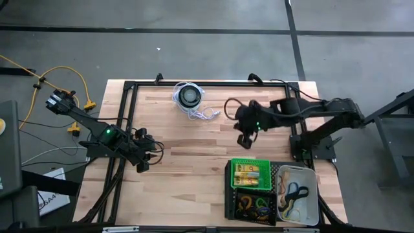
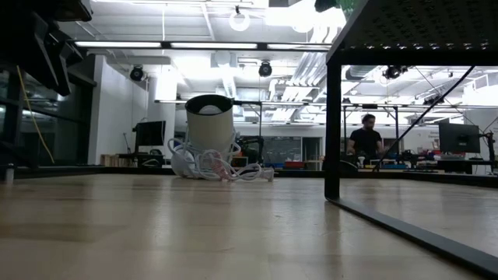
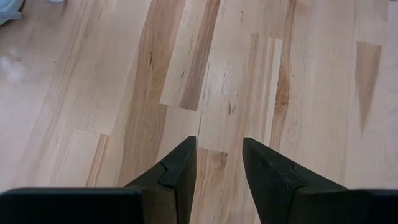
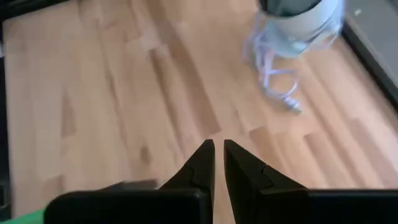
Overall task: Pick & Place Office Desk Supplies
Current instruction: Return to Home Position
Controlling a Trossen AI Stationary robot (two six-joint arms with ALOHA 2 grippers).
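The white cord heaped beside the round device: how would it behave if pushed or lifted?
The white cord lies in loose tangled loops, so it is probably floppy and would drag rather than slide as one piece. It seems attached to the round device, so lifting it may tug that. Standing upright, that could tip.

L gripper (image 3: 218,140) parted, prob. above table (image 3: 249,74).

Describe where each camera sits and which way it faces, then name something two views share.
High: overhead, straight down on table; left gripper, right gripper show.
Low: tabletop height, level across; left arm partly shows.
Left wrist: facing bare wood; left gripper open.
Right wrist: facing wood; right gripper nearly shut.
Shared: corded device in high, low, right wrist.
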